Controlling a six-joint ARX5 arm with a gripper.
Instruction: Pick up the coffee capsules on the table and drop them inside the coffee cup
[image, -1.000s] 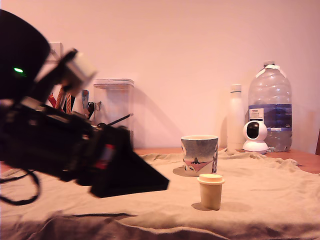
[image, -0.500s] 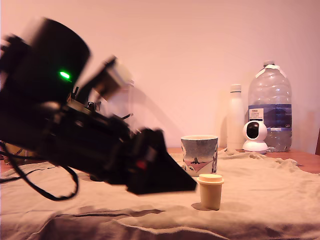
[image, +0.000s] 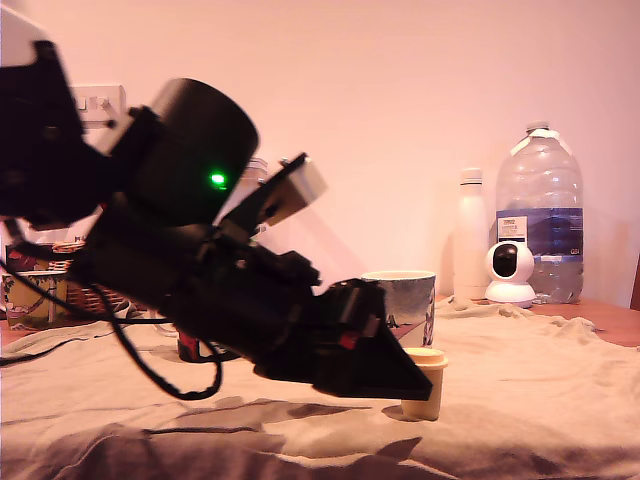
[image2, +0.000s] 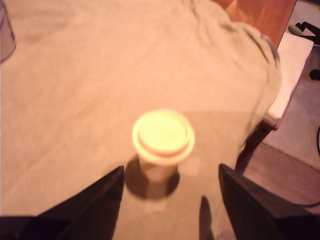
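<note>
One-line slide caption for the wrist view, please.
Open gripper poised over the upright cream capsule standing on the beige cloth.

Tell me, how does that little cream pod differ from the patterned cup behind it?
The pod is smaller and lower than the cup. The pod is plain cream all over, while the cup carries a blue-grey picture. The pod's top is closed by a flat rimmed lid, as the wrist view shows; the cup looks open on top. Both stand upright on the cloth, apart from each other.

A home room: a cloth-draped wooden table (image: 610, 322), large water bottle (image: 540, 210), white flask (image: 471, 235), and small security camera (image: 511, 272).
</note>
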